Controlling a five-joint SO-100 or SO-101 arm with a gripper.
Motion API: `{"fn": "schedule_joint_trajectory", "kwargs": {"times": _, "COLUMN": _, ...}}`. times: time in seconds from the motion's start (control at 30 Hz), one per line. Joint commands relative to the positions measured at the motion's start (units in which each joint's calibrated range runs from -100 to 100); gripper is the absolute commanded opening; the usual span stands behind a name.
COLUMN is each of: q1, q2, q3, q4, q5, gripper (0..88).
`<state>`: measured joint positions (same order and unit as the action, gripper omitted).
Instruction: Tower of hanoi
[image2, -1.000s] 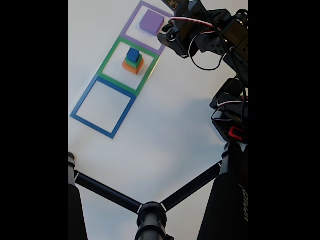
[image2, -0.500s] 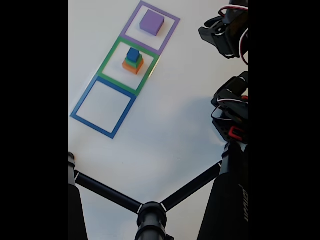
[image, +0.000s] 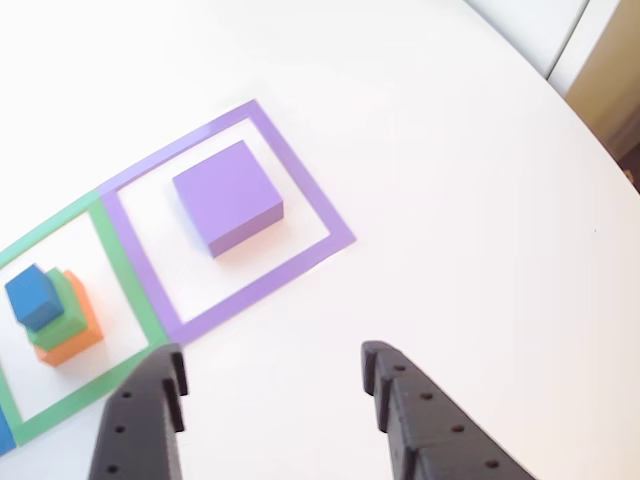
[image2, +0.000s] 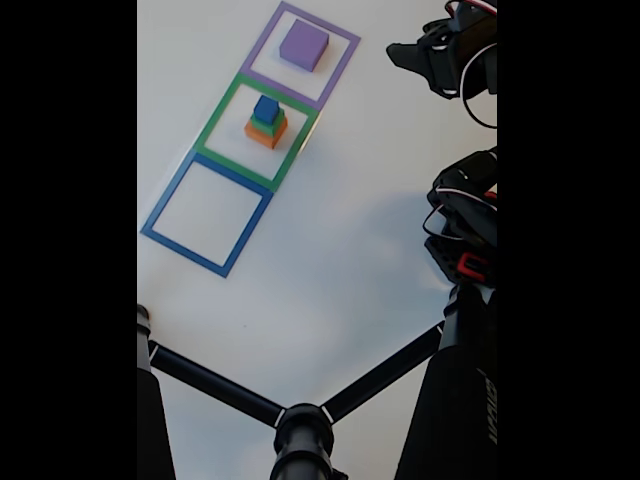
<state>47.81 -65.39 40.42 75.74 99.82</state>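
The purple block (image: 227, 195) (image2: 304, 45) lies flat inside the purple square outline (image: 305, 175) (image2: 340, 70). In the green outline (image2: 215, 115) stands a stack: the blue cube (image: 38, 297) (image2: 266, 108) on the green block (image: 60, 320), on the orange block (image: 78, 338) (image2: 266, 135). My gripper (image: 275, 362) (image2: 405, 52) is open and holds nothing. It hovers off the purple outline's near side in the other view. In the fixed view it is to the right of the purple outline.
A blue square outline (image2: 168, 193) lies bare below the green one. Black tripod legs (image2: 300, 430) cross the bottom of the fixed view, and the arm's base (image2: 465, 235) stands at the right. The table's rounded edge (image: 590, 110) runs along the upper right.
The arm has drawn back to the right, away from the purple block, and the gripper now sits at the frame's right edge. The blocks have not moved.
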Motion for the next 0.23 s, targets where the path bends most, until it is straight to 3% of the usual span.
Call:
{"fn": "schedule_joint_trajectory", "kwargs": {"times": 0.0, "q1": 3.1, "q2": 2.3, "q3": 10.8, "q4": -17.5, "q5": 0.2, "gripper": 29.2}}
{"fn": "schedule_joint_trajectory", "kwargs": {"times": 0.2, "q1": 6.4, "q2": 9.6, "q3": 36.3, "q4": -61.6, "q5": 0.2, "gripper": 38.9}}
